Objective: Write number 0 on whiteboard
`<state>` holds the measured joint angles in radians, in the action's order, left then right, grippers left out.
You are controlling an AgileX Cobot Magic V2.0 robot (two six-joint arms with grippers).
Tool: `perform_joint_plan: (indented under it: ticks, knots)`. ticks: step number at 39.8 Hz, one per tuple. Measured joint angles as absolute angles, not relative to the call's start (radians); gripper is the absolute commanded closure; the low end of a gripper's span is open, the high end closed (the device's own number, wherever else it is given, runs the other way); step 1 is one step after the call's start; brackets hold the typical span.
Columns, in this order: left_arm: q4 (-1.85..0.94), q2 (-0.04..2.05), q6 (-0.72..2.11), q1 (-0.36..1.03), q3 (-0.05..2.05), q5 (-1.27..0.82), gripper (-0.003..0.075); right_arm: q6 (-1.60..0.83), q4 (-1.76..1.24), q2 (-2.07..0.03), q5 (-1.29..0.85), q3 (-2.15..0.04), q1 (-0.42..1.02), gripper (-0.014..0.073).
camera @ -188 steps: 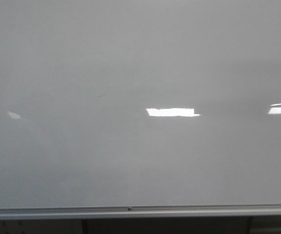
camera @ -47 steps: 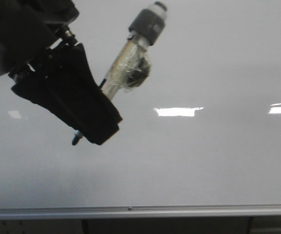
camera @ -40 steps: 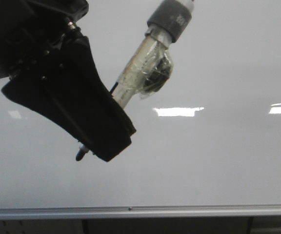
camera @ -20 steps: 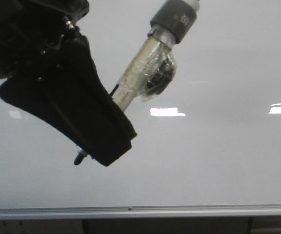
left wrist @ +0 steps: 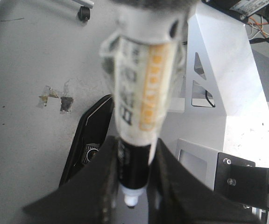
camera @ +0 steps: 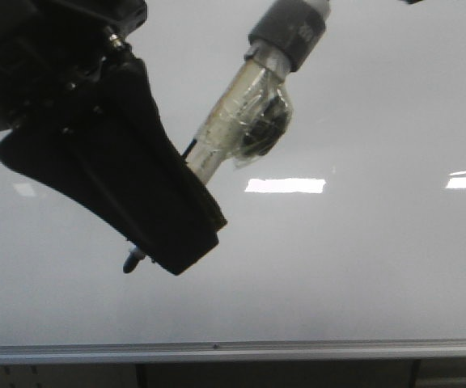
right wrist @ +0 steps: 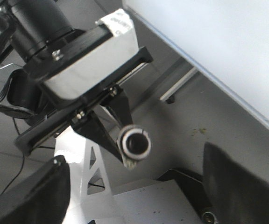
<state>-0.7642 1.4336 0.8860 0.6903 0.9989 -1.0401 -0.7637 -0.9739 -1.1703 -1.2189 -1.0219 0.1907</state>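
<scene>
The whiteboard (camera: 362,267) fills the front view, glossy pale grey, with its silver rail (camera: 298,350) along the bottom. The number 0 is out of view: no black mark shows on the visible board. My left gripper (camera: 176,246) is shut on a marker (camera: 233,121) wrapped in clear tape, held slanted. Its dark tip (camera: 131,261) points down-left in front of the board, and I cannot tell whether it touches. In the left wrist view the marker (left wrist: 141,93) sits clamped between the black fingers of the left gripper (left wrist: 132,186). My right gripper (right wrist: 134,186) is open and holds nothing.
Bright rectangular light reflections (camera: 285,185) lie on the board. A dark edge (camera: 413,2) pokes in at the top right of the front view. The right wrist view shows the left arm's wrist (right wrist: 83,60) and the marker's rear end (right wrist: 133,143), with the board's corner (right wrist: 228,56) beyond.
Over the last second the left gripper and marker stayed almost still. A dark edge has appeared at the top right of the front view.
</scene>
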Motion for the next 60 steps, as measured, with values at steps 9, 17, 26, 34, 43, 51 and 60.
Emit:
perform_joint_plan:
  ticks: [9,17,26,34,43,51,60]
  knots:
    - [-0.764,1.434,0.886,0.690,0.999,-1.040,0.0740,-0.789,-0.983,-1.329,-1.215,-1.076,0.296,-0.0011]
    - [-0.764,1.434,0.886,0.690,0.999,-1.041,0.0740,-0.791,-0.985,-1.378,-1.213,-1.091,0.355,0.0179]
    - [-0.764,1.434,0.888,0.690,0.999,-1.044,0.0740,-0.791,-0.983,-1.385,-1.213,-1.091,0.366,0.0413]
    - [-0.764,1.432,0.888,0.690,0.999,-1.046,0.0740,-0.791,-0.975,-1.385,-1.211,-1.091,0.366,0.0568]
    - [-0.760,1.432,0.890,0.694,0.999,-1.016,0.0736,-0.791,-0.964,-1.385,-1.203,-1.093,0.366,0.0655]
    - [-0.751,1.432,0.896,0.695,0.999,-0.973,0.0465,-0.794,-0.954,-1.385,-1.183,-1.099,0.366,0.0655]
    - [-0.767,1.432,0.896,0.696,0.999,-0.880,0.0017,-0.794,-0.945,-1.385,-1.202,-1.099,0.366,0.0655]
